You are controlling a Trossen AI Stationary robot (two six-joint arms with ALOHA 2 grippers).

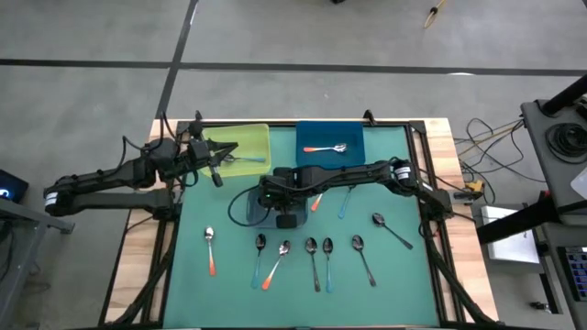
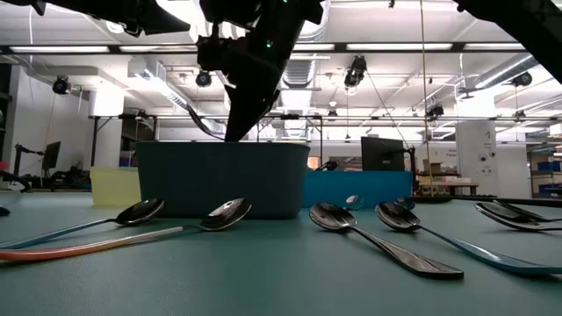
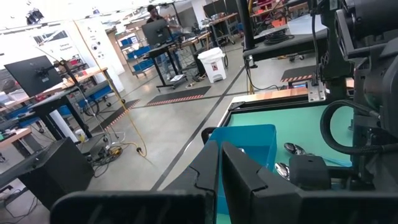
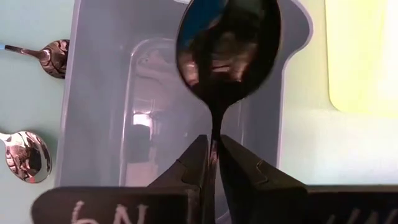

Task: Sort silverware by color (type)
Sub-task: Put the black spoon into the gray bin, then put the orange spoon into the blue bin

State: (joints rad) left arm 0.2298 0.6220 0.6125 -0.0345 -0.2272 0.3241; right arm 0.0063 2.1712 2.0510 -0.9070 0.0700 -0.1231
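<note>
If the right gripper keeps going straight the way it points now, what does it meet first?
Most likely the inside of the grey bin. The right gripper, shut on a dark spoon, points down into it. Depth is unclear.

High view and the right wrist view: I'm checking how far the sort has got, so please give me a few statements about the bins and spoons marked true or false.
1. The right gripper pinches a dark spoon by its handle above the grey bin. True.
2. The blue bin holds a light-blue-handled spoon. False: the spoon in it is an orange-handled spoon.
3. The left gripper hangs over the loose spoons at the near edge. False: it is at the yellow bin.
4. Several loose spoons lie on the green mat. True.
</note>
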